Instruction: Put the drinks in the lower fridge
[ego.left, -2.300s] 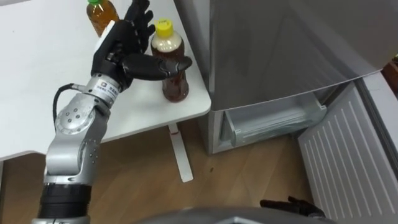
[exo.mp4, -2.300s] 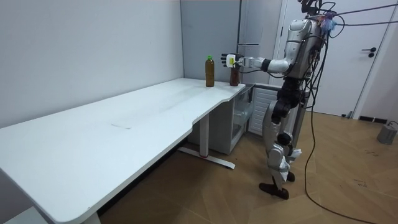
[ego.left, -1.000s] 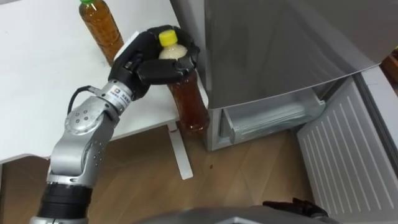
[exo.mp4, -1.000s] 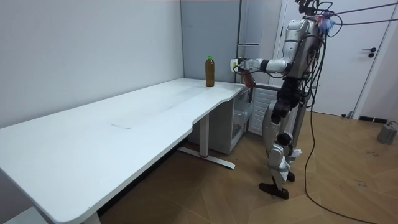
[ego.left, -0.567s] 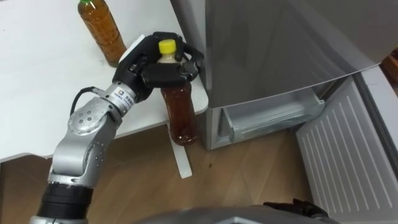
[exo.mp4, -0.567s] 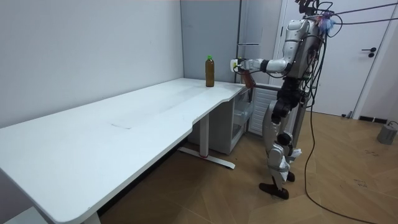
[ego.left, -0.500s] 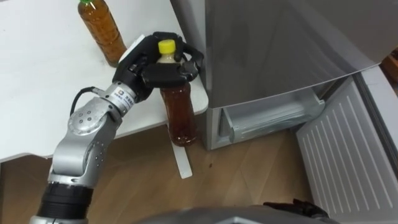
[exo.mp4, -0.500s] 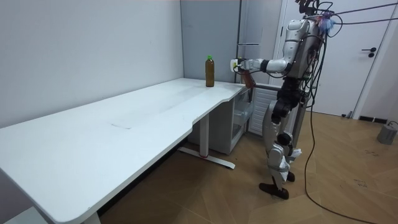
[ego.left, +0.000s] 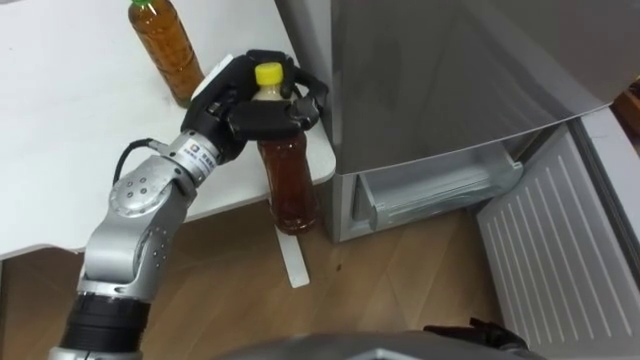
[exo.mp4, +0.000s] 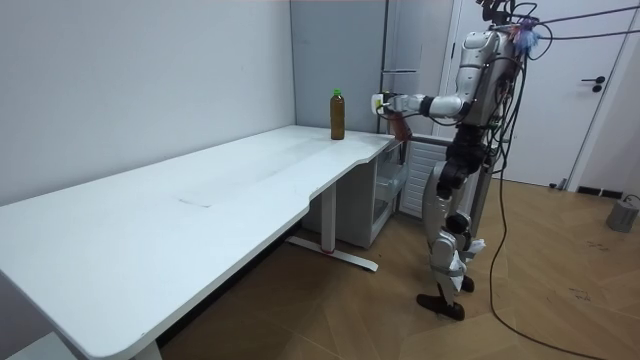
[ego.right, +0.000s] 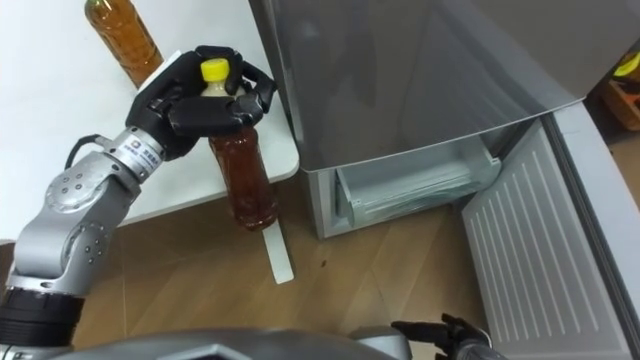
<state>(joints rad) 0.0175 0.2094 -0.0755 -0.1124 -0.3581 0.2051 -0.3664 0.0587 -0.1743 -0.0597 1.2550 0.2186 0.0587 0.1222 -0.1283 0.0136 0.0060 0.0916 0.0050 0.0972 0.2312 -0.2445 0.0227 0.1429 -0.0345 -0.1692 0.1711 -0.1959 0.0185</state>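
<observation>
My left hand (ego.left: 235, 105) is shut on the neck of a brown tea bottle with a yellow cap (ego.left: 288, 185). The bottle hangs tilted in the air just past the white table's corner (ego.left: 322, 160), close to the grey fridge's side. A second tea bottle (ego.left: 165, 45), green-capped in the room view (exo.mp4: 338, 115), stands on the table behind the hand. The lower fridge compartment (ego.left: 440, 195) is open below the grey front, its white door (ego.left: 560, 260) swung out to the right. My right hand (ego.left: 470, 330) hangs low at the bottom edge, fingers straight.
The table's leg and foot (ego.left: 290, 250) stand on the wood floor under the held bottle. In the room view I stand at the long table's far end (exo.mp4: 380, 140), beside the fridge (exo.mp4: 410, 60).
My left hand has closed round the yellow-capped bottle and carried it off the table corner towards the fridge. Over the last half second nothing has moved.
</observation>
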